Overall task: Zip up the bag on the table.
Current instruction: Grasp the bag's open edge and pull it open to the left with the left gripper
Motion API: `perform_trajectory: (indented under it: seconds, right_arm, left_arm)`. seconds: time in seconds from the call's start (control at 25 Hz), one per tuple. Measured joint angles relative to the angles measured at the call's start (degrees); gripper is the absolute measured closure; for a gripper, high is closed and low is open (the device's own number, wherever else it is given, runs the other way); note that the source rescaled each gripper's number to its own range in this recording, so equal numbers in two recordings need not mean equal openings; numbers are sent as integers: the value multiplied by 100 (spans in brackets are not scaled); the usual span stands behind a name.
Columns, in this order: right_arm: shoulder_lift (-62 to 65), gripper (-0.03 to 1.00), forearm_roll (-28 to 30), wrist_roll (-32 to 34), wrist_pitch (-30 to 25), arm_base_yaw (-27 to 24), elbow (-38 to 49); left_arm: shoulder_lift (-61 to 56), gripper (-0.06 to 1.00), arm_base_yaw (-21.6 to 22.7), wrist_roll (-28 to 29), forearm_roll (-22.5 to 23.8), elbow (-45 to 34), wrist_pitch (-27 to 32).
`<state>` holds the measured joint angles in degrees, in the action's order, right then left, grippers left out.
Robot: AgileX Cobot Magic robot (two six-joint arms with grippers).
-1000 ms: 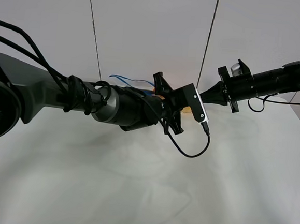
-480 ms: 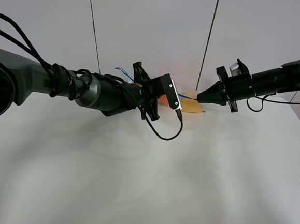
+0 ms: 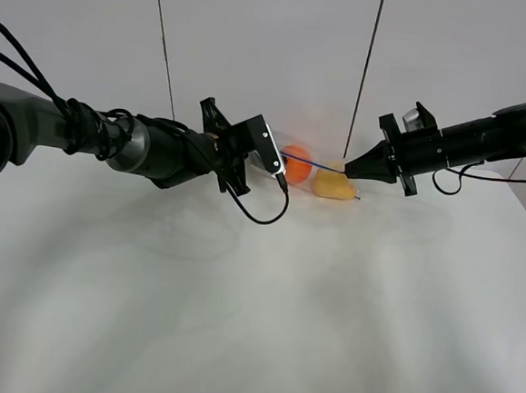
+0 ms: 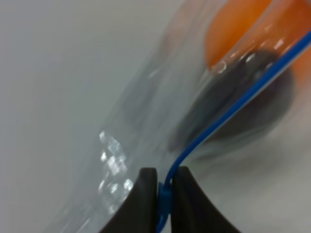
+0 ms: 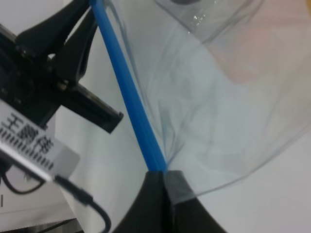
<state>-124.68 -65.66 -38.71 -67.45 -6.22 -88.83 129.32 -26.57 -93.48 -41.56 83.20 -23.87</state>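
White table [image 3: 252, 332]; left fingers [image 4: 144, 206] and right fingers [image 5: 146, 208] clamp bag [image 4: 146, 116] zip strip [image 4: 233, 99].

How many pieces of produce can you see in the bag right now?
3 in the bag: orange near the left gripper, pear near the right gripper, eggplant beside the orange, seen best by the left wrist camera. Others may be hidden.

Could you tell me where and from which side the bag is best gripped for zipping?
Probably the blue zip strip along the edge of the bag, pinched across its thin sides from either end. It is a narrow firm ridge, whereas the clear film looks slack and bulges over the orange. The left gripper and right gripper are each shut on it like that.
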Motion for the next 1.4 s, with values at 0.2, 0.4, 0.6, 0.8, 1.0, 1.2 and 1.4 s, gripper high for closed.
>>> perform_trajectory:
  seconds: [0.2, 0.4, 0.6, 0.8, 1.0, 1.2, 1.4]
  right_arm:
    - [0, 97, 5, 18, 0, 0, -11]
    - [8, 97, 18, 18, -5, 0, -11]
    - [105, 97, 154, 24, -41, 5, -17]
    - [116, 97, 210, 24, -41, 5, -17]
    - [116, 97, 203, 24, -45, 5, -17]
    - [116, 97, 203, 24, -45, 5, -17]
    - [129, 97, 431, 24, -124, -21, -17]
  left_arm:
    - [0, 94, 300, -19, 206, 0, 56]
    - [0, 94, 553, -20, 323, 0, 90]
    - [0, 94, 729, -20, 300, 0, 4]
    - [0, 94, 734, -20, 304, 0, 116]
    - [0, 94, 760, -20, 304, 0, 143]
    - [0, 94, 760, -20, 304, 0, 174]
    - [0, 75, 856, 88, 168, 0, 211]
